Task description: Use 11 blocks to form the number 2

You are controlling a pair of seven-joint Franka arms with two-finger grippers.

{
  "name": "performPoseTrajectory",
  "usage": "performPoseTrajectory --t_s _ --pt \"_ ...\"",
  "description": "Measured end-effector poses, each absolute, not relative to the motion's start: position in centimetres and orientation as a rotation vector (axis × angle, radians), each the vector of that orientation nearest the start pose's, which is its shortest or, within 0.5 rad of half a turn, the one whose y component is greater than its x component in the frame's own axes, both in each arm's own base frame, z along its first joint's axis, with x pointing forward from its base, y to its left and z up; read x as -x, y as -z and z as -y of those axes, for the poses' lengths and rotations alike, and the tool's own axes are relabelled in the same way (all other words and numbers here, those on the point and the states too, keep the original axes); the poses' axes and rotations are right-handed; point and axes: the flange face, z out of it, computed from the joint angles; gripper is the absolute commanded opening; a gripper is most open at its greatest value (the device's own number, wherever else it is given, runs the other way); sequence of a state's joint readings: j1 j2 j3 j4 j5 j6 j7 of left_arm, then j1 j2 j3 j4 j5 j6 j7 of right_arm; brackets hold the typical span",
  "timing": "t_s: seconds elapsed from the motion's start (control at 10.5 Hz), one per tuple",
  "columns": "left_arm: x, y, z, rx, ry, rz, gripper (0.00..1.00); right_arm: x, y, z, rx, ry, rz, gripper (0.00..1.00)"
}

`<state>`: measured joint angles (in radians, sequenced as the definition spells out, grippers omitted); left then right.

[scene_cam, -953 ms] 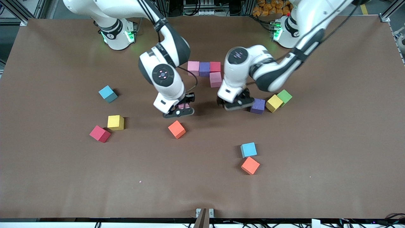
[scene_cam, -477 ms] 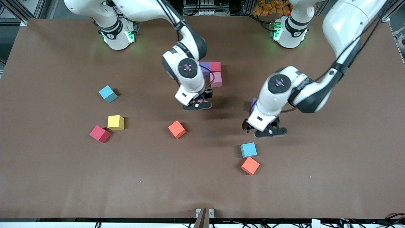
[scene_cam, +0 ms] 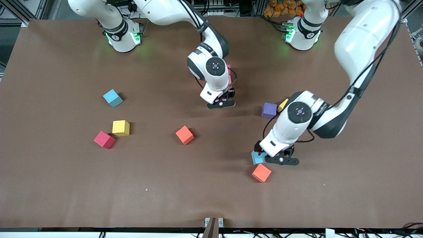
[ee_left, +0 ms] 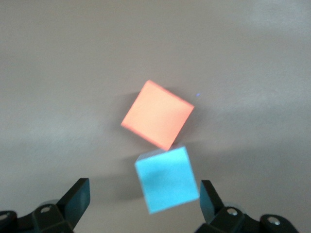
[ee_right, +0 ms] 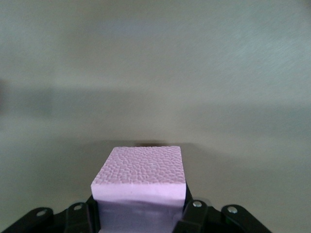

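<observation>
**Pink cube clamped in the right jaws, left jaws spread over a light blue cube**

The small matte pink foam cube (ee_right: 140,174) sits clamped between the jaws of the right gripper (scene_cam: 222,101), which hangs over the middle of the brown table (scene_cam: 53,185). The row of cubes is mostly hidden by that arm's wrist; only a sliver of a red cube (scene_cam: 228,70) shows at the wrist's edge, so how many cubes stand in the row cannot be told.

The left gripper (scene_cam: 269,158) is well above a small light blue cube (ee_left: 167,178), its jaws standing wide apart on either side of the cube without touching it in the left wrist view. Just beside that cube, nearer the front camera and corner to corner with it, lies an orange cube (scene_cam: 261,173).

Loose blocks are scattered elsewhere. A purple cube (scene_cam: 269,110) rests beside the left arm's forearm, and a yellow cube (scene_cam: 283,105) peeks out from under that arm just beside it. A second orange cube (scene_cam: 184,135) lies alone near the table's middle. Toward the right arm's end, a second yellow cube (scene_cam: 121,128) and a red cube (scene_cam: 104,139) sit almost touching, the red one nearer the front camera, and a second light blue cube (scene_cam: 112,98) lies farther from the camera than both, apart from them.
</observation>
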<state>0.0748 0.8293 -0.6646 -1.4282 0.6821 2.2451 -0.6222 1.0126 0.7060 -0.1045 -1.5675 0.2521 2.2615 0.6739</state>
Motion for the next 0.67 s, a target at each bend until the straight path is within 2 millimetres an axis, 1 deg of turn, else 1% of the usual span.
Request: performPoseTrajectory --t_s 0.1,0.19,0.29,0.48,0.67 --pt "-67.9 -28.0 31.6 3.122 0.343 -0.280 1.00 -41.0 -22.6 -56.9 3.055 -0.148 0.146 0.26" --pt "-68.3 -27.5 32.6 3.118 0.355 -0.334 1.00 -40.4 -22.1 -57.3 3.059 -0.151 0.145 0.26" --pt "-68.9 -27.2 32.8 3.114 0.365 -0.395 1.00 -40.0 -21.7 -57.7 3.055 -0.140 0.147 0.27" --pt "-70.2 -26.4 32.1 3.117 0.407 -0.473 1.00 -39.4 -20.9 -58.3 3.046 -0.115 0.133 0.28" --pt "-71.0 -25.2 31.8 3.106 0.450 -0.562 1.00 -39.2 -20.3 -58.4 3.050 -0.115 0.124 0.29"
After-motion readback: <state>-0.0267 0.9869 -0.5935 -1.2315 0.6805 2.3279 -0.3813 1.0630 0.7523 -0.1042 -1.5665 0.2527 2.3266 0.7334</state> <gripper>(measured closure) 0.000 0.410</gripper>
